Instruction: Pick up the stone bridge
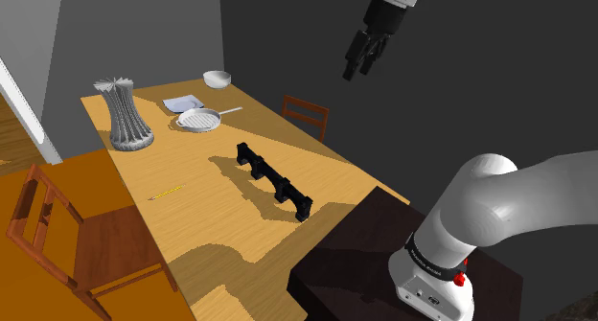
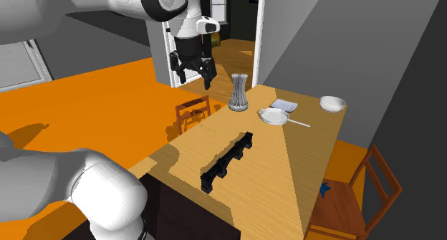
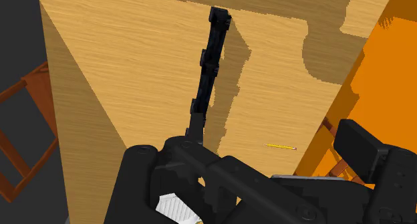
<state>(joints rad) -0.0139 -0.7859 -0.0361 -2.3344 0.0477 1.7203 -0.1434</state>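
Claw (image 2: 193, 79) spread wide, empty, high above black bridge (image 1: 275, 182) on wooden table (image 1: 192, 223).

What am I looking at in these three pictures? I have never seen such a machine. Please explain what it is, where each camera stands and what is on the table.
This is a white robot arm ending in a black gripper, a hand with two fingers. The fingers are open and hold nothing, high above a wooden table. One picture looks down from beside the arm's base, the second from another side of the table, and the third from a camera on the hand itself. On the table are a long black bridge, which the arm should pick up, a grey ribbed vase, a pan, a bowl, a small tray and a yellow pencil.
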